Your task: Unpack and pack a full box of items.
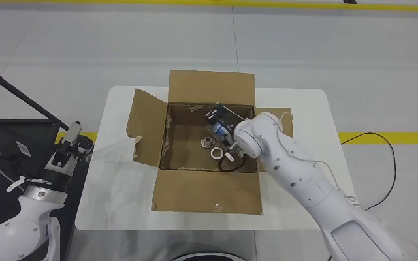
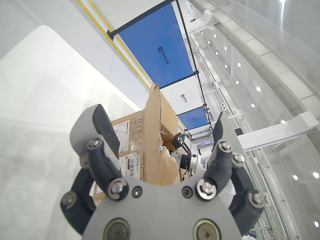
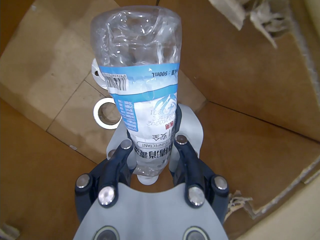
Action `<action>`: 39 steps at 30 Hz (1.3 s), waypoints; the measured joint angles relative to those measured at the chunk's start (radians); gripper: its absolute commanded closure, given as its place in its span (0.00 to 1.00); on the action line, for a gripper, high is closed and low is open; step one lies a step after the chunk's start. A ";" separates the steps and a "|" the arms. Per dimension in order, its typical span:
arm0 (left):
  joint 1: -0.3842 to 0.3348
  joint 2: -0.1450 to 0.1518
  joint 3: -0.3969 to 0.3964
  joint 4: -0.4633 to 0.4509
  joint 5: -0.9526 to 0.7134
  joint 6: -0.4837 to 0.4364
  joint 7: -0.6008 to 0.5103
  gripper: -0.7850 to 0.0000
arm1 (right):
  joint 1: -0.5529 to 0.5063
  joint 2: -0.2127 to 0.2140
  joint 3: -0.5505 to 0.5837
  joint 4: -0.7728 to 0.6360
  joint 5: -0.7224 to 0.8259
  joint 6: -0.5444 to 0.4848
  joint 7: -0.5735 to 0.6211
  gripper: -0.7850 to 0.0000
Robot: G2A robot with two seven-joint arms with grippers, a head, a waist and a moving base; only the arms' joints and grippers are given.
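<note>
A white table (image 1: 130,196) is standing on a grey floor striped with yellow lines, and it is carrying an open cardboard box (image 1: 209,189) with its flaps folded outward, so nothing is blocking the way in from above.

The right arm is reaching down into the box from the robot's right. The right gripper (image 3: 152,136) is pinching a clear plastic bottle (image 3: 140,76) near its cap end, with both fingers pressing the blue-labelled part and the base pointing toward the box floor. Gripping by the narrow end is leaving the dented, wider body free, which probably suits passing it between the cardboard walls.

A white ring and a silver metal flange are lying flat on the box floor just beside the bottle. The ring may be a tape roll, though the views are not making that plain.

The left gripper (image 2: 161,116) is hanging beside the table's left edge, well apart from the box. Its fingers are spread wide and holding nothing, and it is facing the box's outer wall, seemingly keeping out of the working arm's path.

Whether the bottle is going in or coming out is not clear from this moment alone. Either way, the torn flap edge (image 3: 225,6) is sitting near enough to catch it.
</note>
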 measured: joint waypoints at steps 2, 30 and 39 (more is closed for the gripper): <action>0.000 0.000 0.000 0.000 0.000 0.000 0.000 0.00 | 0.005 -0.009 -0.011 0.019 0.004 0.000 0.001 0.85; 0.047 0.017 0.085 -0.028 0.032 -0.087 -0.176 0.00 | -0.168 0.047 0.252 -0.465 -0.026 -0.075 0.070 0.01; 0.063 0.025 0.185 -0.068 0.057 -0.142 -0.227 0.00 | -0.396 0.104 0.580 -0.791 0.027 -0.131 0.033 0.00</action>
